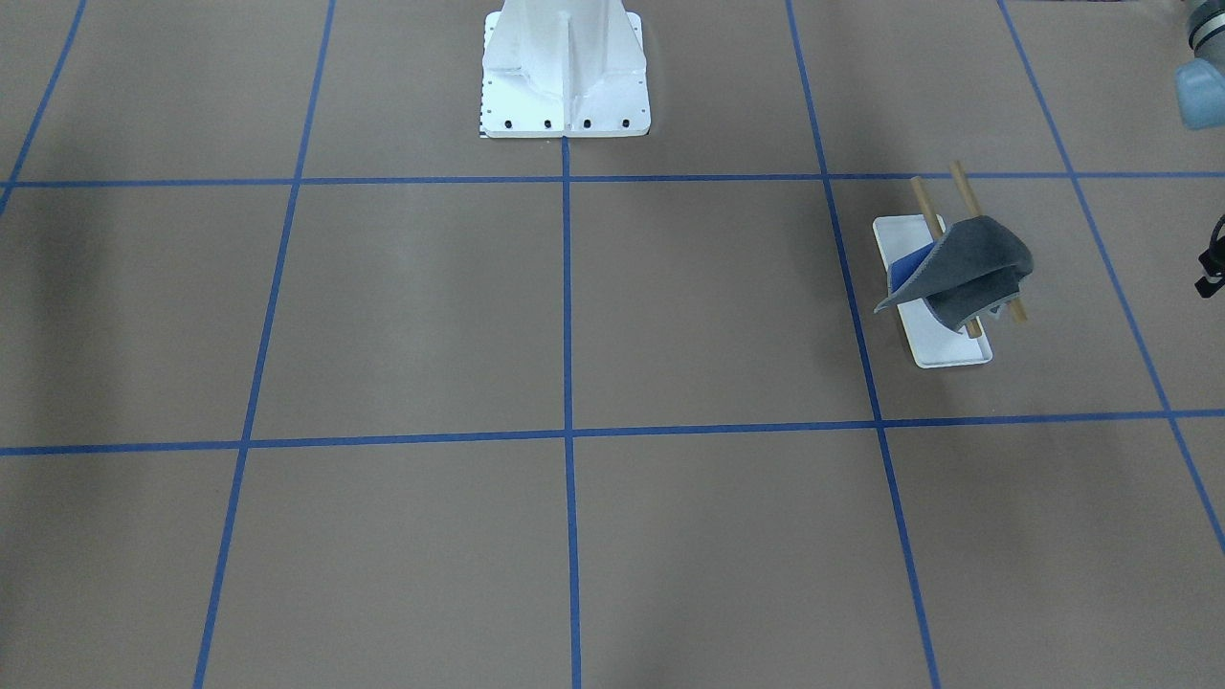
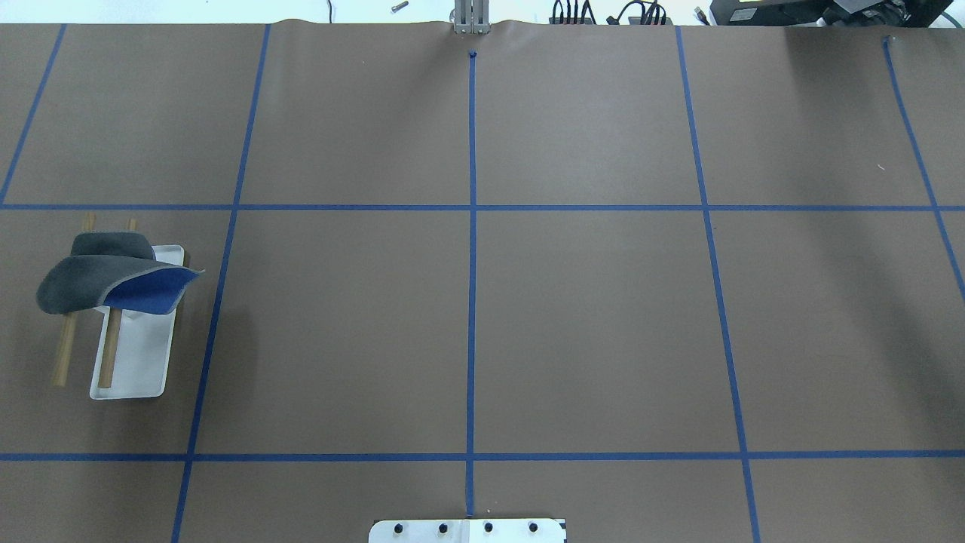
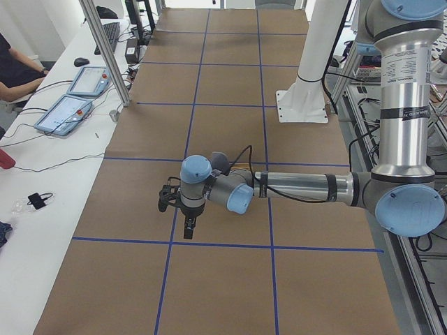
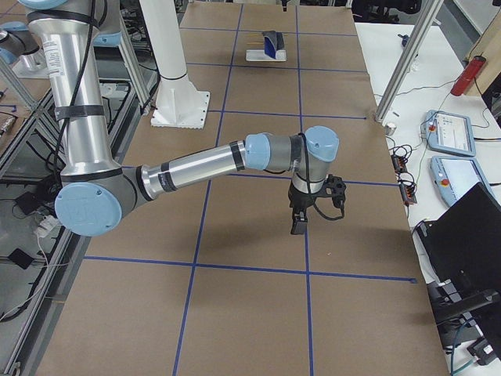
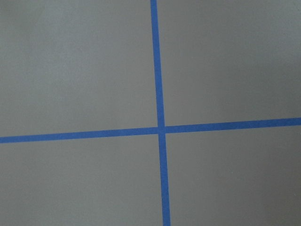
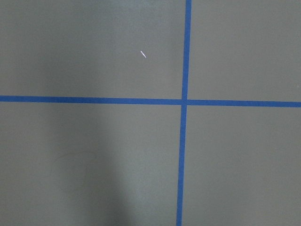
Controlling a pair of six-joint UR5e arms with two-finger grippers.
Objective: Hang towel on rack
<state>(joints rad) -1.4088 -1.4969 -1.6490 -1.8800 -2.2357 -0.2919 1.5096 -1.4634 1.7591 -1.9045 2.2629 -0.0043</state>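
Towel (image 2: 83,279) is dark grey up top, bright blue underneath. Rack (image 2: 139,362) has a white tray and brown wooden rods. Table (image 2: 588,324) is plain brown, gridded with blue tape lines all over.

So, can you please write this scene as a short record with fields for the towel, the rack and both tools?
towel: draped over both rods, grey side up, blue underside showing at one corner
rack: upright, on the robot's left side
left tool: in the air, not touching the towel; open or shut unclear
right tool: in the air, far from the rack; open or shut unclear
task: towel looks hung
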